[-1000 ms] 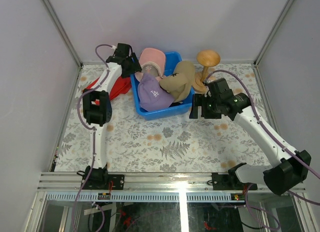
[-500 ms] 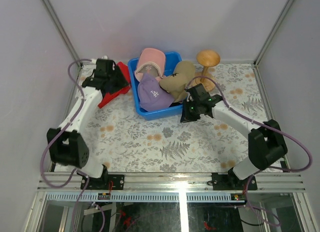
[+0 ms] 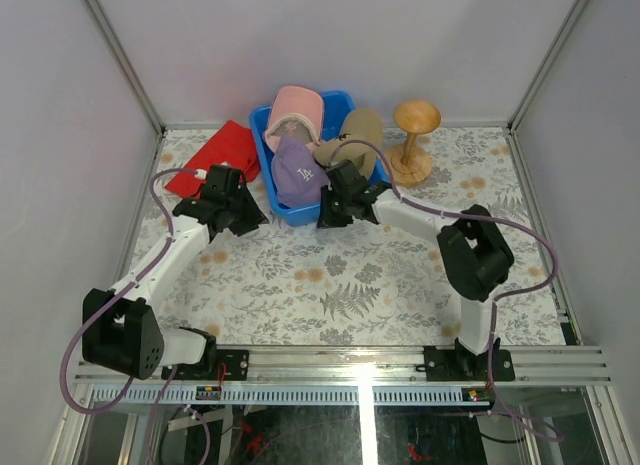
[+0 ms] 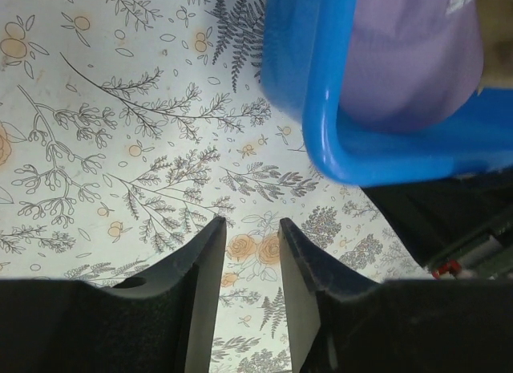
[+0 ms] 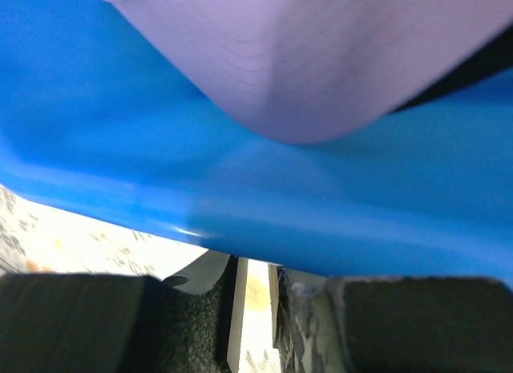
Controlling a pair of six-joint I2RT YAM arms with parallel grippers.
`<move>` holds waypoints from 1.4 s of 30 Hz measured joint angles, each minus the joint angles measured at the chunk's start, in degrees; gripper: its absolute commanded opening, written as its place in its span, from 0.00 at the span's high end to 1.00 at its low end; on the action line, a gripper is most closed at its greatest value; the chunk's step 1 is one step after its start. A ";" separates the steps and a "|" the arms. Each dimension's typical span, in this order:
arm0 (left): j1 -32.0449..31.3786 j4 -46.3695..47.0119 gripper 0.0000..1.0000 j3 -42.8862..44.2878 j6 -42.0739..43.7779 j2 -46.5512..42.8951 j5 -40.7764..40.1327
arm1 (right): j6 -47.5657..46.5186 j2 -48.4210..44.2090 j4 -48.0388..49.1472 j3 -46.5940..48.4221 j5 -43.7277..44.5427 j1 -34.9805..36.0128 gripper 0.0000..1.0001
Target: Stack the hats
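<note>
The left fingers (image 4: 212, 257) are hovering slightly spread and empty over open counter (image 4: 120, 108), just beside the blue bin (image 4: 321, 116)'s corner. The right fingers (image 5: 224, 297) are sitting almost pressed together, pinching nothing, close below the bin's near wall. The wrist views are showing only the purple hat (image 3: 297, 172) inside, plus part of the tan hat in the left one. The overhead view is also showing the tan hat (image 3: 358, 133) and pink hat (image 3: 298, 110) farther in, with the red cloth (image 3: 215, 163) and wooden stand (image 3: 413, 135) flanking the bin.

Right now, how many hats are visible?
3, all in the blue bin: pink hat farthest, purple hat nearest, tan hat on its right side. Others may be hidden underneath.
</note>
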 measured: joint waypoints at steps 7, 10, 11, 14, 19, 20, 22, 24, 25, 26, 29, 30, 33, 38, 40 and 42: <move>-0.76 1.46 0.63 0.33 -1.81 1.73 0.11 | -0.11 8.70 -1.05 12.87 -1.11 1.66 0.80; -1.46 3.63 0.63 0.85 -2.40 4.37 0.24 | -1.84 7.58 -1.29 12.87 -0.61 1.75 0.78; -1.79 4.26 0.63 1.03 -2.56 5.25 0.28 | -2.73 6.25 -1.46 11.98 0.11 1.66 0.77; -2.91 7.13 0.63 1.75 -2.82 8.76 0.15 | -4.76 -0.94 -3.61 6.78 3.41 1.40 0.72; -3.39 10.10 0.66 3.50 -2.40 15.47 -1.14 | -8.37 -16.65 -7.56 1.03 10.38 0.68 0.68; -3.61 10.14 0.67 4.11 -2.10 17.05 -1.77 | -9.01 -18.84 -7.91 1.03 11.45 0.50 0.67; -3.72 10.03 0.68 5.68 -1.33 19.89 -3.10 | -9.86 -21.92 -8.68 0.94 13.55 0.17 0.66; -3.54 9.90 0.68 7.82 -0.68 22.58 -4.81 | -10.47 -24.09 -9.49 0.22 15.26 -0.15 0.66; -3.32 9.66 0.68 9.03 -0.24 23.76 -5.62 | -10.62 -24.72 -10.05 -0.26 15.93 -0.37 0.66; -3.13 9.42 0.68 9.75 0.13 24.44 -6.14 | -10.84 -25.20 -10.78 -0.90 16.57 -0.72 0.66; -2.03 8.39 0.68 10.91 1.16 25.07 -7.02 | -11.15 -25.24 -13.09 -2.25 17.49 -2.64 0.65; -1.53 8.11 0.68 10.99 1.49 25.07 -7.08 | -11.23 -25.20 -14.01 -2.62 17.62 -3.65 0.64; 1.75 6.47 0.68 11.58 2.73 25.44 -7.06 | -11.87 -25.16 -15.85 -2.82 17.88 -6.43 0.62; 10.19 3.04 0.68 14.82 5.29 28.35 -7.34 | -12.96 -25.16 -17.07 -2.71 17.88 -9.94 0.60; 13.53 5.25 0.68 18.97 6.23 32.39 -7.61 | -13.38 -25.14 -17.57 -2.21 17.75 -11.21 0.56; 15.21 6.73 0.68 21.49 7.15 34.60 -7.80 | -13.90 -24.79 -18.71 -0.68 17.75 -12.59 0.49</move>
